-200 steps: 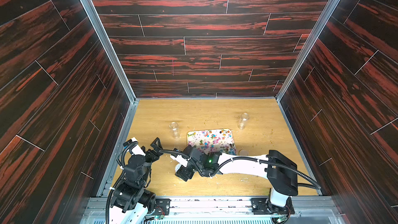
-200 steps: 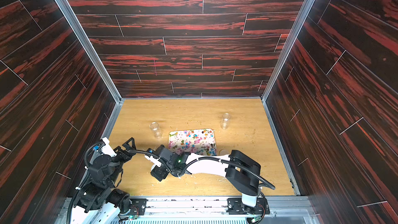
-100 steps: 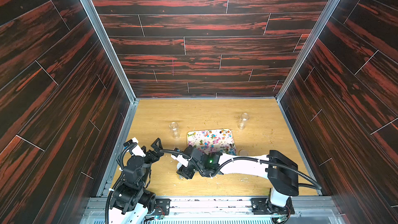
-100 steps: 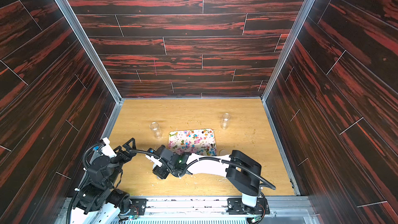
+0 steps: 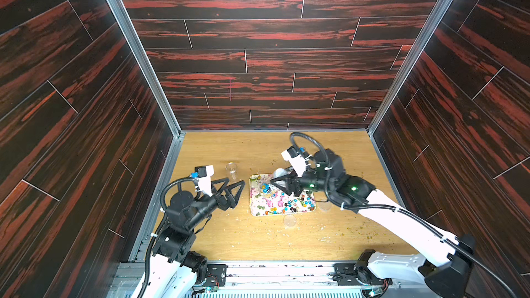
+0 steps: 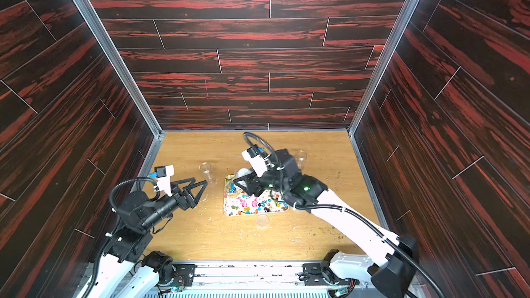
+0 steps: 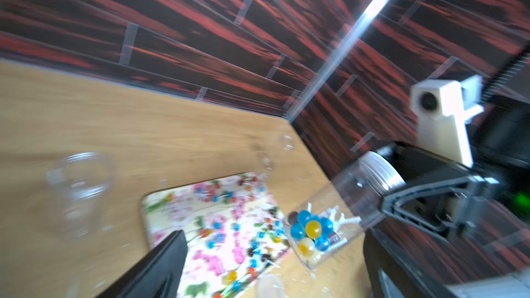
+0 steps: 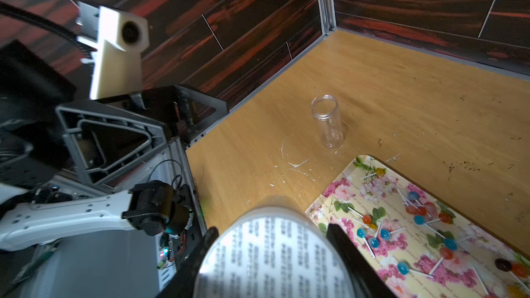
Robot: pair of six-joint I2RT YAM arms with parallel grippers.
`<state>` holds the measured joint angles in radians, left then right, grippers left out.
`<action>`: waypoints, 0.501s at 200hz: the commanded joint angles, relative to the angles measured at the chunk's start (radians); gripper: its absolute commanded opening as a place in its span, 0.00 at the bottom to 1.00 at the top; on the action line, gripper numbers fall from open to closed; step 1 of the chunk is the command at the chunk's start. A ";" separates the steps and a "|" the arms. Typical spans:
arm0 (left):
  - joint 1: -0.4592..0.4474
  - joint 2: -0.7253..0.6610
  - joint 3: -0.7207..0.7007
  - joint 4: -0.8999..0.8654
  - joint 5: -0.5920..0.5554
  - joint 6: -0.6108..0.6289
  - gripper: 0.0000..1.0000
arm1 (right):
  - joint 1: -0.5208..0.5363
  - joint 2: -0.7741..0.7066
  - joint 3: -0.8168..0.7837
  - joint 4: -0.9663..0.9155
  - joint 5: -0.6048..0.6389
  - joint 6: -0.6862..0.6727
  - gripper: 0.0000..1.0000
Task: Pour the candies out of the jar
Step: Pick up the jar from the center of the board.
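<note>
My right gripper (image 5: 276,181) is shut on a clear jar (image 7: 344,196) and holds it tilted, mouth up, over the left end of the flowered tray (image 5: 253,210). Blue, yellow and dark candies (image 7: 311,227) on white sticks are bunched at the jar's bottom. More candies (image 8: 372,236) lie scattered on the tray (image 8: 344,184). In the right wrist view the jar's printed end (image 8: 272,259) fills the space between the jaws. My left gripper (image 5: 236,184) hangs open and empty just left of the tray, apart from the jar.
An empty clear jar (image 5: 231,169) stands left of the tray's far corner. Another clear jar (image 6: 300,157) stands at the back right, behind my right arm. A clear lid (image 5: 289,220) lies in front of the tray. Crumbs dot the wooden floor.
My right gripper has moved from low at the tray's front left to above the tray, with the jar now tilted, mouth up. The left gripper has shifted slightly toward the tray.
</note>
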<state>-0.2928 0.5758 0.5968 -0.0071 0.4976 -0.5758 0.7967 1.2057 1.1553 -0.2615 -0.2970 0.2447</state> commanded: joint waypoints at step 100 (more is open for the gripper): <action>-0.269 0.463 0.328 0.106 0.462 0.189 0.91 | -0.158 -0.041 0.124 -0.136 -0.458 -0.002 0.44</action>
<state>-0.5377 1.0199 0.8566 0.1432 0.8772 -0.4931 0.6579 1.1629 1.2331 -0.3859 -0.6395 0.2516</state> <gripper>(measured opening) 0.924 0.575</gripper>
